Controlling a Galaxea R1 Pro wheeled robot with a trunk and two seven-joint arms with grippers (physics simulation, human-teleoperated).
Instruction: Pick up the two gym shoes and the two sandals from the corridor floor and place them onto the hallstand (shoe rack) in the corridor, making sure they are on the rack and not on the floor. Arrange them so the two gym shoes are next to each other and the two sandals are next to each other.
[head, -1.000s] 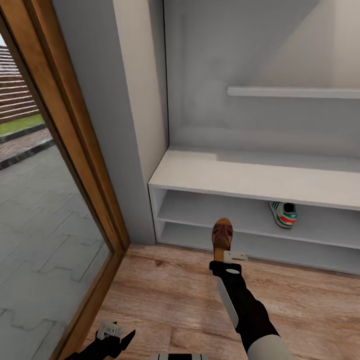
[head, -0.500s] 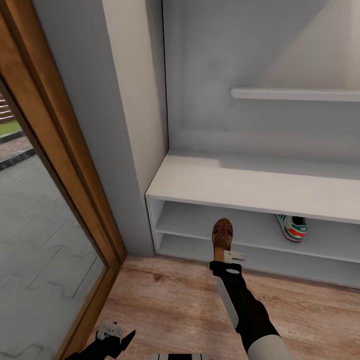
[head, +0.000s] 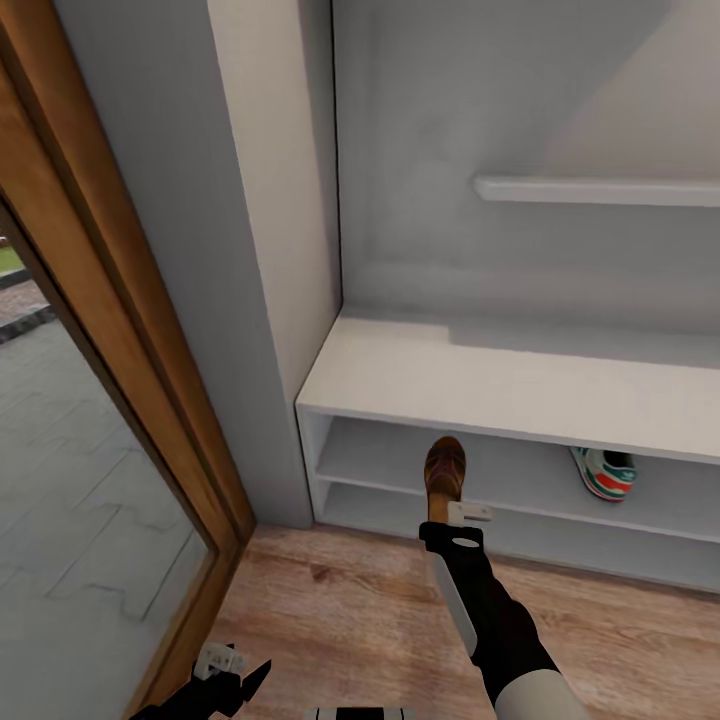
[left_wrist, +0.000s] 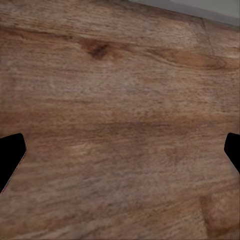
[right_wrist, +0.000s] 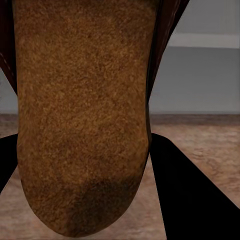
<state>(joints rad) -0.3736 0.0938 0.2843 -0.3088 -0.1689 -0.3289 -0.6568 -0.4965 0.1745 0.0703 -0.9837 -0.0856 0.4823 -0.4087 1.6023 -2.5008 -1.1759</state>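
My right gripper (head: 447, 508) is shut on a dark brown sandal (head: 444, 473) with a tan footbed, holding it toe-forward just in front of the hallstand (head: 480, 375) near its left end. In the right wrist view the sandal's footbed (right_wrist: 82, 115) lies between my dark fingers (right_wrist: 187, 192). One gym shoe (head: 603, 472), white with green and orange stripes, stands on the hallstand's middle shelf to the right. My left gripper (head: 232, 675) hangs low at the left, open over bare corridor floor (left_wrist: 120, 125).
A wood-framed glass door (head: 110, 330) stands open-angled at the left, with a white wall pillar (head: 260, 250) between it and the hallstand. A floating wall shelf (head: 600, 190) hangs above the bench top.
The view has shifted slightly left to right, so the hallstand and gym shoe sit further right in the picture. The right gripper still holds the sandal in the same pose.
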